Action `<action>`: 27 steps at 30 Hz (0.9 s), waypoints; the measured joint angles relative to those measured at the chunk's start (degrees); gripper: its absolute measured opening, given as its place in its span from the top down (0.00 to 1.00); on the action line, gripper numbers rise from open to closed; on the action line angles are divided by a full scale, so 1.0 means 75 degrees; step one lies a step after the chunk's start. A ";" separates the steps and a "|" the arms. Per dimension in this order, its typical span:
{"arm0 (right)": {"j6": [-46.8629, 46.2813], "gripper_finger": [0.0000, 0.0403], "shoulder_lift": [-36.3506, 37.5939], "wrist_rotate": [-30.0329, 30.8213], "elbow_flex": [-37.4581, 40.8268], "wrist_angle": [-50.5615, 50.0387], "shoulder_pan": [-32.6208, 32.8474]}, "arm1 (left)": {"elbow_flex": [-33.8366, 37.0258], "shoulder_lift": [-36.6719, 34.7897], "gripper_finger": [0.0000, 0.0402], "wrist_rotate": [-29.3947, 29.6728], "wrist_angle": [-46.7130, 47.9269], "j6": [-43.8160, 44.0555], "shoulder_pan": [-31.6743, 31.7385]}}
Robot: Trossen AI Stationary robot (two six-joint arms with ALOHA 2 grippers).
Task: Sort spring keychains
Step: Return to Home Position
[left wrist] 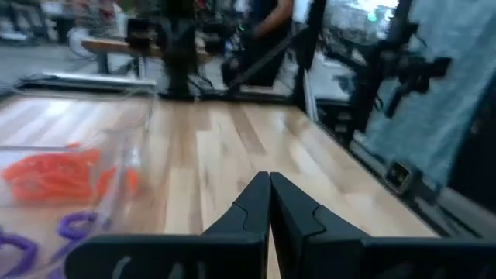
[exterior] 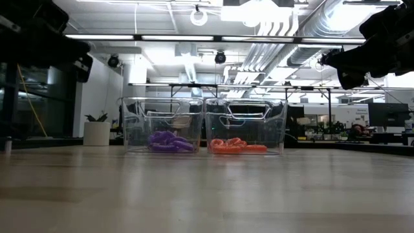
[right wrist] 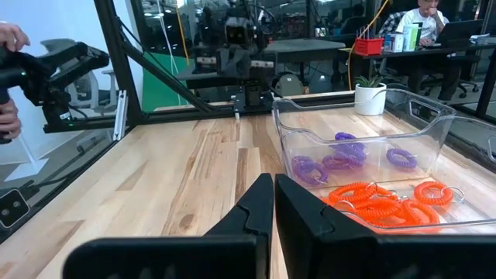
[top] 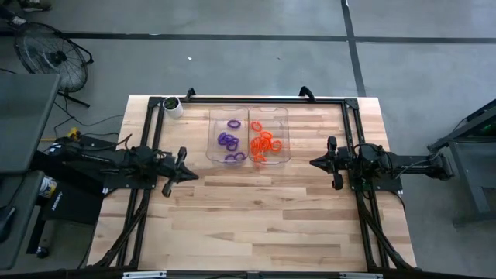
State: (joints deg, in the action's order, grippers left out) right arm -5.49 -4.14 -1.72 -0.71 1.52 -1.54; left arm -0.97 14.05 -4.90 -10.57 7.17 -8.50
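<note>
Two clear trays stand side by side at the table's far middle. The left tray holds several purple spring keychains; the right tray holds several orange spring keychains. The same purple keychains and orange keychains show in the right wrist view. My left gripper hovers shut above the table, left of the trays. My right gripper hovers shut, right of the trays. Their fingertips meet in the wrist views. Neither touches anything.
A white pot with a green plant stands at the table's far left corner. Black frame rails run along the far edge and both sides. Bare wood lies across the near half of the table. A person's hand shows beyond the table.
</note>
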 joint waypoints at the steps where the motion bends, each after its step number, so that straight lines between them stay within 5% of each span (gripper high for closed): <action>1: -0.0001 0.97 -0.0003 0.0000 0.0000 0.0000 -0.0001 | -0.0003 -0.0183 1.00 0.0172 0.0149 0.0073 -0.0045; 9: -0.0001 0.97 -0.0006 0.0000 -0.0001 -0.0003 0.0001 | 0.0012 -0.0958 1.00 0.1461 0.1111 0.0075 -0.0019; 27: -0.0001 0.97 -0.0003 0.0000 -0.0001 -0.0003 0.0000 | 0.0031 -0.1103 1.00 0.1471 0.1199 0.0080 -0.0019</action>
State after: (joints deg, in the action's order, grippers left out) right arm -5.50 -4.16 -1.72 -0.72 1.50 -1.53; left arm -0.74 5.78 6.13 -1.58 7.77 -8.64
